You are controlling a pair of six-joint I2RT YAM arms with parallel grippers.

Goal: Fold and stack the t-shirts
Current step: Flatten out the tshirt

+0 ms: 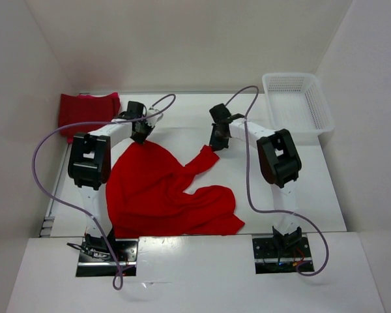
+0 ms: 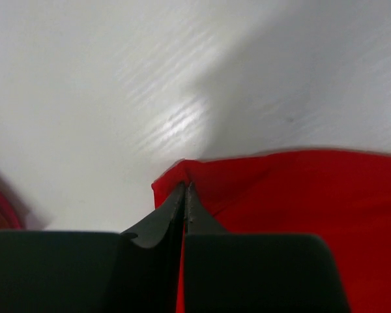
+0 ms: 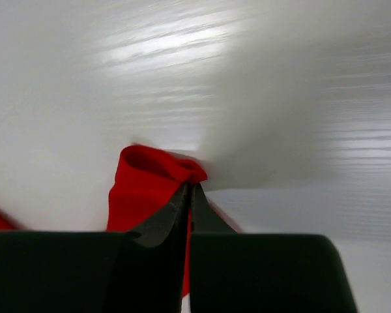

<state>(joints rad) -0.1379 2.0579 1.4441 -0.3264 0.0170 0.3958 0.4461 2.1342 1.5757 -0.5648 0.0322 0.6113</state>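
A bright red cloth t-shirt [image 1: 156, 189] lies rumpled and partly spread on the white tabletop [image 1: 313, 195], its nearest folds close to the arm bases at the near edge. Farther in, the left arm's black fingers [image 2: 173, 215] are pressed together on a corner of the shirt's far left edge, with cloth pinched between their tips. The right arm's black fingers [image 3: 173, 215] are likewise clamped on a narrow, bunched end of the same shirt, which stretches toward the far right. Beyond them, a folded dark red t-shirt [image 1: 88, 111] rests in the far left corner, and a white plastic mesh basket [image 1: 326, 107] sits in the far right corner.
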